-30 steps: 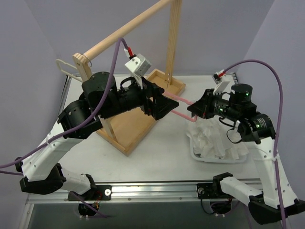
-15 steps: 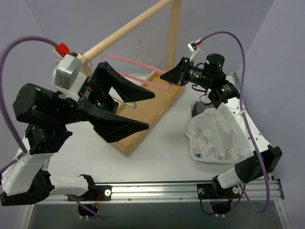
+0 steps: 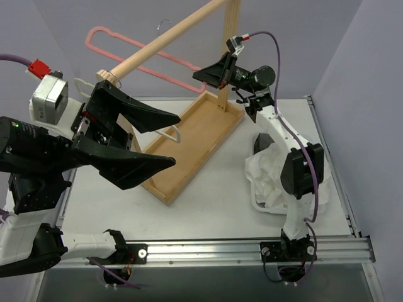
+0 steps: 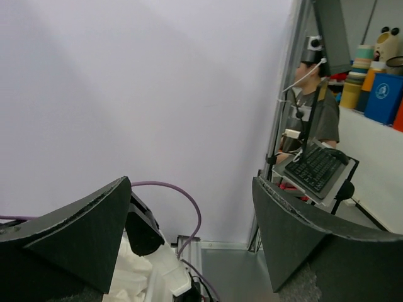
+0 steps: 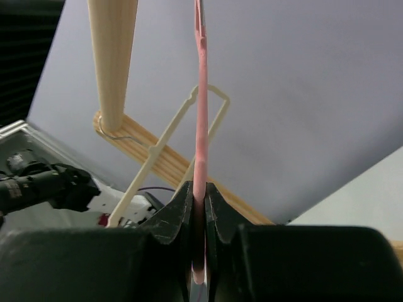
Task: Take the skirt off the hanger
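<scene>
We judged the pink hanger (image 3: 135,53) light and stiff, right fingers (image 3: 211,70) clamped on its end, left fingers (image 3: 138,113) apart, soft skirt (image 3: 275,177) already off.

Jaws of the right gripper (image 5: 200,190) pinch the pink hanger (image 5: 201,119), wooden rail (image 5: 113,56) and cream hanger (image 5: 178,135) behind.

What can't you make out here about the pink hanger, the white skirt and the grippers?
- Pink plastic hanger: whether its hook touches the wooden rail; tiny in top view, cut off at the right wrist view's top edge.
- Crumpled white skirt: partly behind the right arm, top view.
- White hanger: mostly behind the open left gripper, top view.
</scene>
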You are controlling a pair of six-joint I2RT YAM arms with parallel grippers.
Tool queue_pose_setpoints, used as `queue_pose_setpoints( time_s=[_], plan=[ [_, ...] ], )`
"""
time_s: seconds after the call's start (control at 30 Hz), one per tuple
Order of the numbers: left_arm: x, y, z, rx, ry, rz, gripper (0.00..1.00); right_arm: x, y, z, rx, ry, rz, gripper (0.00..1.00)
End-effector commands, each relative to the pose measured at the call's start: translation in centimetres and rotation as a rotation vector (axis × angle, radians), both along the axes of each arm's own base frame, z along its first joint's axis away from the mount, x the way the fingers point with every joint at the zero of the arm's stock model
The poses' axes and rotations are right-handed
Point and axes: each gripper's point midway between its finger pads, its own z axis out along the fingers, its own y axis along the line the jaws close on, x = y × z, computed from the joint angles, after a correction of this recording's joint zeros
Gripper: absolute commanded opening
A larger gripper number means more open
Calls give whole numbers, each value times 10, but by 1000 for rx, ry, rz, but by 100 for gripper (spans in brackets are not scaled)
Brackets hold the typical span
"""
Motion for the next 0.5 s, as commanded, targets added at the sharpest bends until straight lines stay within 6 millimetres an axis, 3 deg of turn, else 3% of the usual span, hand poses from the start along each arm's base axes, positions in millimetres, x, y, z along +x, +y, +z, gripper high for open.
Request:
queue_pose_setpoints(
  time_s=[0.0, 0.07, 0.47],
  plan=[
    [16, -2, -14, 53, 21, 87, 86, -73, -23, 69, 177, -311, 197, 0],
    [20, -5, -19, 73, 25, 104, 86, -69, -21, 65, 176, -311, 219, 0],
    [33, -14, -33, 122, 37, 150, 86, -86, -24, 70, 52, -399, 135, 0]
  ],
)
